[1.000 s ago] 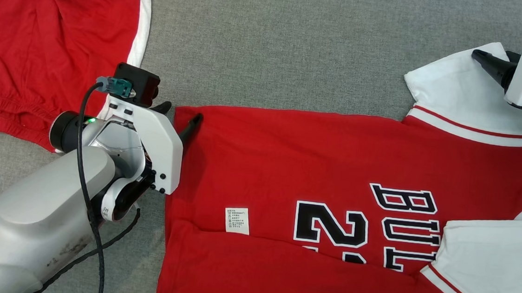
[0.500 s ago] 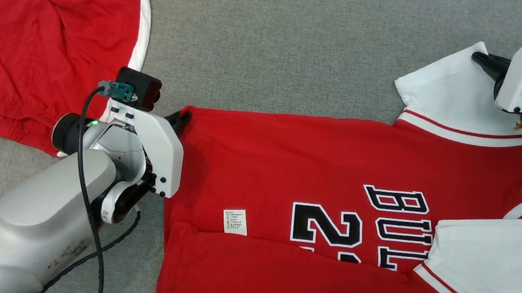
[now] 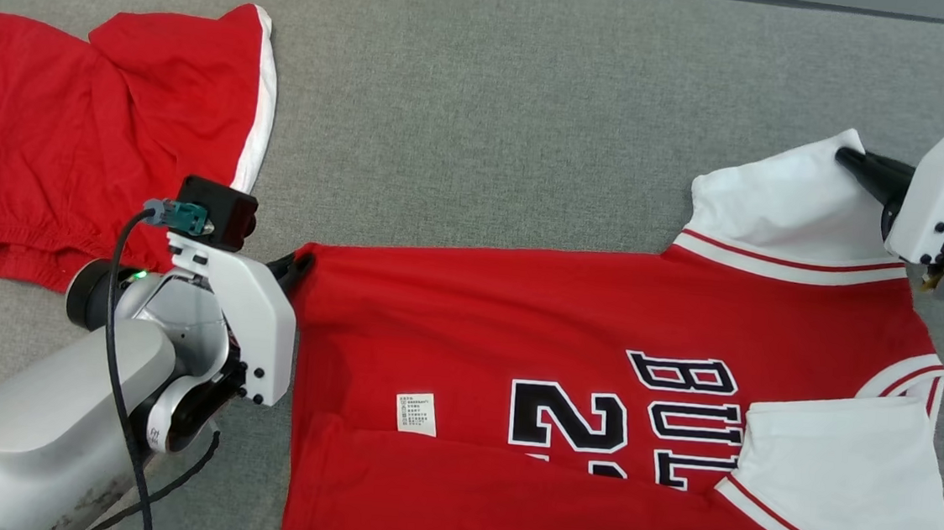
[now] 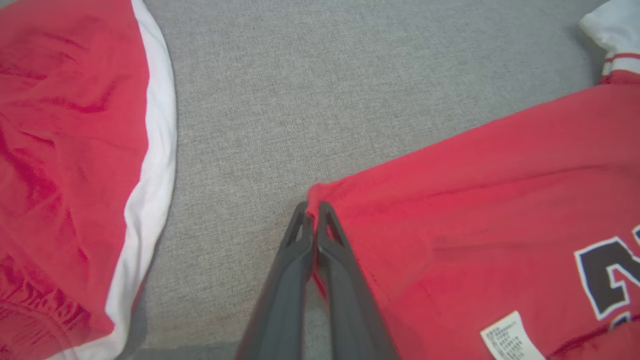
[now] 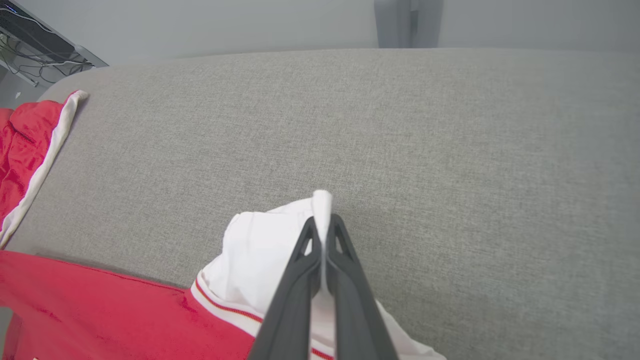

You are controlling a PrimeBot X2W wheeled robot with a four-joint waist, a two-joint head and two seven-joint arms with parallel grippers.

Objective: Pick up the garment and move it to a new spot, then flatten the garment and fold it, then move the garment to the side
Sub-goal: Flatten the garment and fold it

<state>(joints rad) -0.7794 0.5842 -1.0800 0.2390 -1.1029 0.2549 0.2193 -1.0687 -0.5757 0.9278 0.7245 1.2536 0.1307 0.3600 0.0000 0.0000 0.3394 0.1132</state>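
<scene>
Nearest the robot, the long near side of the red jersey [image 3: 570, 306] is seen already turned over onto itself, its edge cutting across the lower part of the black numerals, with a care label [image 3: 416, 413] just above that fold and the near white sleeve [image 3: 835, 470] laid over the chest. The garment is spread lengthwise across the middle and right of the surface.

On the far edge, the hem corner [image 4: 320, 192] is pinched between the pressed-together fingers of the left gripper [image 4: 312, 207]. The tip of the far white sleeve [image 3: 780, 205] is nipped by the right gripper [image 5: 322, 220], also clamped tight.

A fold of the far side toward the near one is judged to be in hand. Both corners should be raised together and only slightly. The edge between them should be kept taut, so that no sag or crease is carried over. The two should be brought forward at an equal pace and laid parallel to the near fold. The thin sleeve pinch may slip if it is pulled hard.

A grey woven, padded surface [image 3: 492, 115] is seen beneath, with red shorts [image 3: 69, 141] lying apart at the left. Beyond its rounded far edge, a pale wall [image 5: 250, 25] and some cables [image 5: 30, 45] can be made out.
</scene>
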